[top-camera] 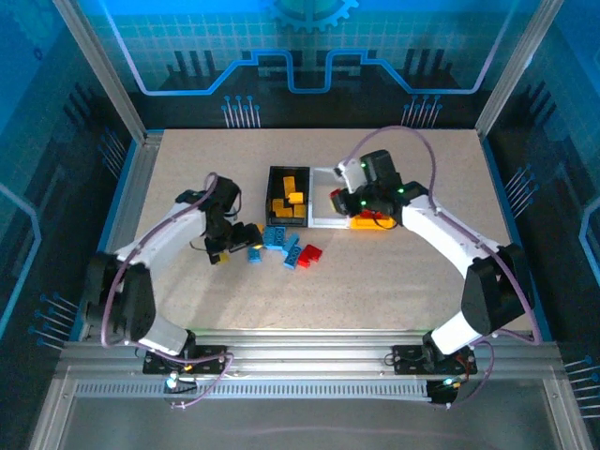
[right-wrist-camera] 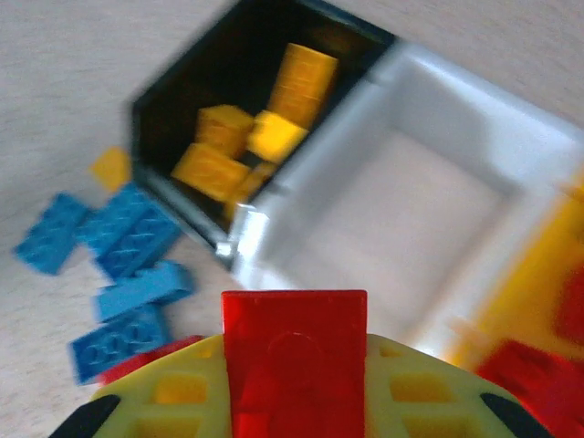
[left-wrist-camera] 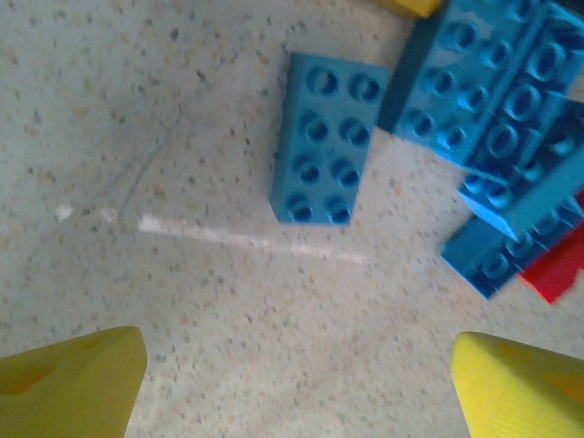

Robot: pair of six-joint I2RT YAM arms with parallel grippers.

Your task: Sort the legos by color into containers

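R arm: right gripper pinches a red lego between its fingers. The white bin sits directly ahead of the claw. The black bin, ahead-left, holds yellow-orange legos. The yellow bin is to the right, with blurred red pieces inside.

L arm: left gripper has its fingers spread with nothing between them, over the table. A single blue lego lies flat just ahead. The blue cluster lies ahead-right.

The speckled table bears the joined bins, loose blue legos and two red ones.
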